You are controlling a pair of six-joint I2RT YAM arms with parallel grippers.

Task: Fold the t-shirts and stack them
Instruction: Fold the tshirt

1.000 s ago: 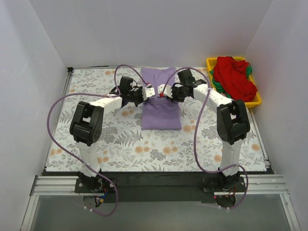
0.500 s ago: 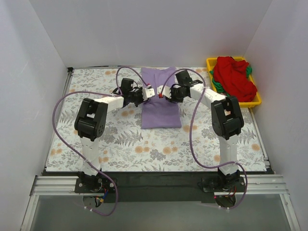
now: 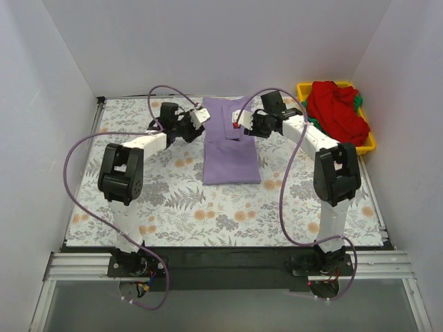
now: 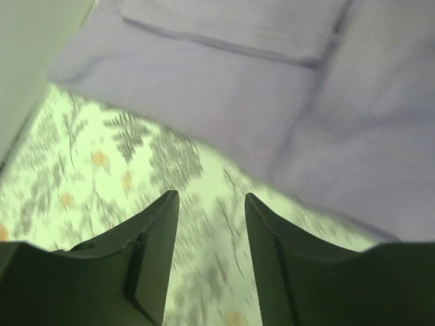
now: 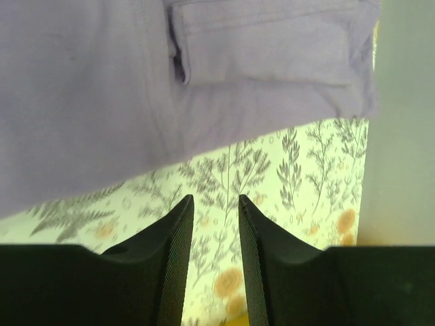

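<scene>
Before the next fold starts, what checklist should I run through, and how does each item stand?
1. Left gripper open and empty: ok.
2. Right gripper open and empty: ok.
3. Lavender-purple cloth t-shirt lying flat, sleeves folded in: ok.
4. Shirt cloth between the fingers: not ok; the wrist views show only the floral-patterned cloth between both pairs.
5. Red cloth t-shirt bunched in the yellow plastic tray, clear of both arms: ok.

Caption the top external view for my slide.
Both open, left gripper and right gripper hover by a folded lavender t-shirt; red t-shirt heaped in yellow tray.
</scene>
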